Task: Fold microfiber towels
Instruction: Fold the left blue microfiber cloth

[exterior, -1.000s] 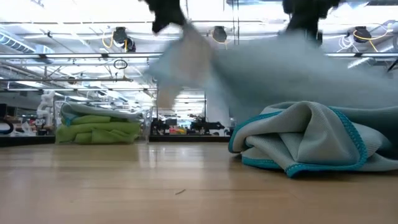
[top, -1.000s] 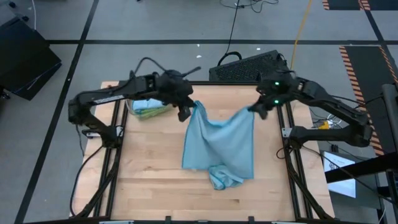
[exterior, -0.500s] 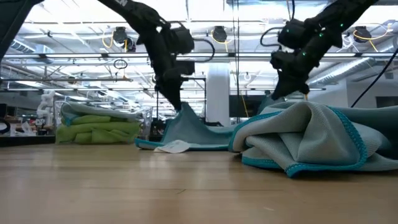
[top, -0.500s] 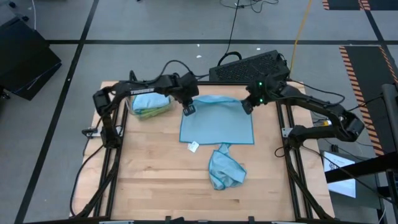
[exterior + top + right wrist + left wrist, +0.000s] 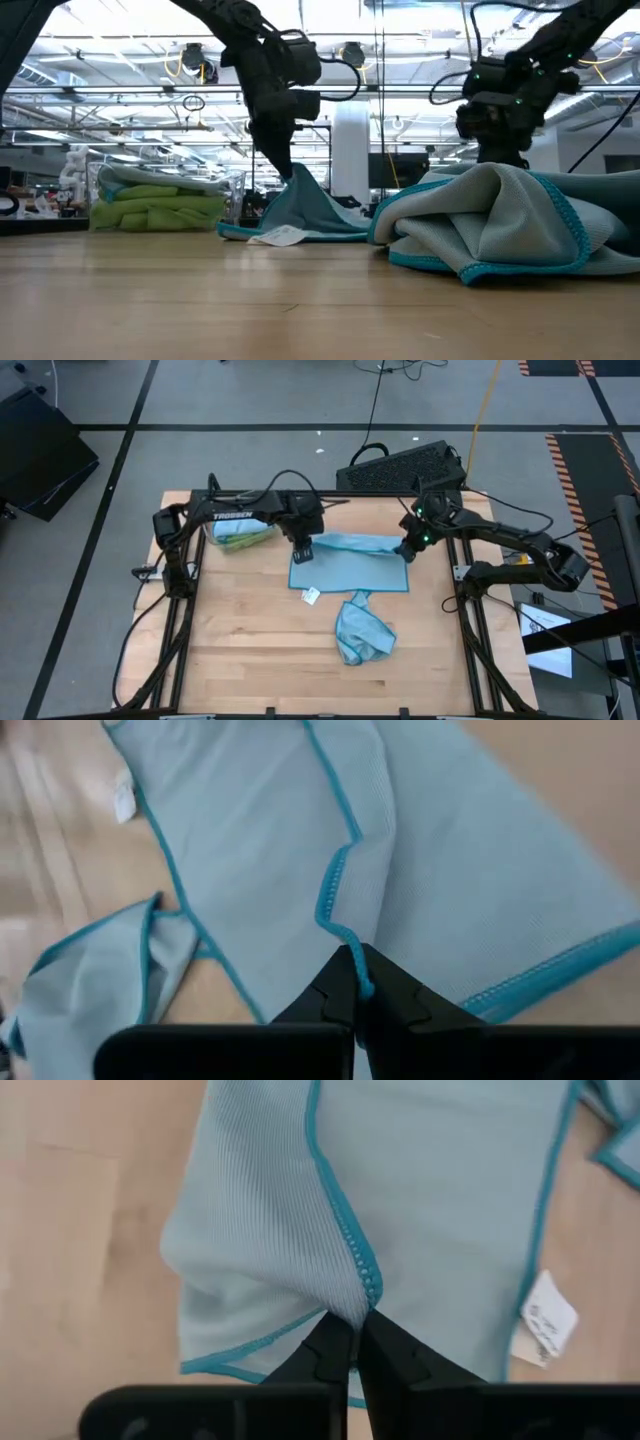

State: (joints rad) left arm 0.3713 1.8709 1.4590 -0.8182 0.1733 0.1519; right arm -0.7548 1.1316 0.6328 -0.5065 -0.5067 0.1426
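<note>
While lying part-folded at the table's far middle, light blue square microfiber towel [image 5: 349,561] pinched at both far corners: left gripper [image 5: 301,553] clamped on teal hem, right gripper [image 5: 405,553] clamped likewise. Nearer, crumpled second light blue microfiber towel [image 5: 359,632].

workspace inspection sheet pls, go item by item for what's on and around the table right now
surface: wooden table, bare at the front.
job's things: light blue towel being folded at mid-table, white tag at its corner; crumpled blue towel in front of it; folded green and blue towels in the clear bin.
clutter: nothing seen.
grippers: left gripper and right gripper each pinch the towel's far edge, drawn forward over it.
cables: black cable and yellow cable on the floor.
surroundings: black perforated case behind the table; striped floor tape.
</note>
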